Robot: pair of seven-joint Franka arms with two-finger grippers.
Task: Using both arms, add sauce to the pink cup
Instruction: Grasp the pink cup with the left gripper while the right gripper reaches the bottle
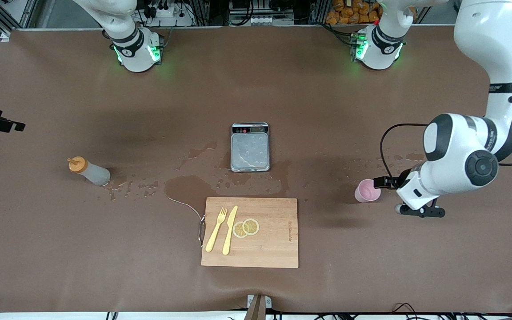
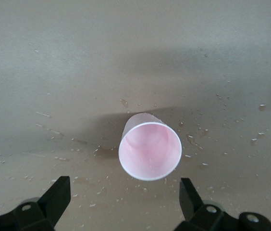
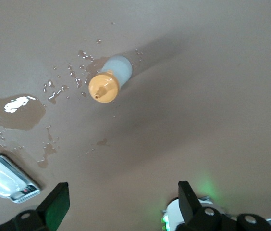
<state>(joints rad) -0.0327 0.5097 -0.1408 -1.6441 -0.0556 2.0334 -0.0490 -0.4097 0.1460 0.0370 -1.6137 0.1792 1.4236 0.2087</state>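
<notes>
Left pincer (image 2: 123,199) is spread wide and still up off the surface, short of the pink cup (image 1: 366,191) and not touching. The cup stands upright at about three o'clock from the scale (image 1: 250,147), toward the left arm's end of the surface (image 1: 371,98). Looks light and thin-walled, so I'd pinch it gently mid-height. Right pincer (image 3: 121,202), also wide, hangs high, out past the sauce (image 1: 89,170) near nine o'clock; soft, squeezable, probably slick with those puddles (image 1: 185,186) around. Grab the body below the cap.
</notes>
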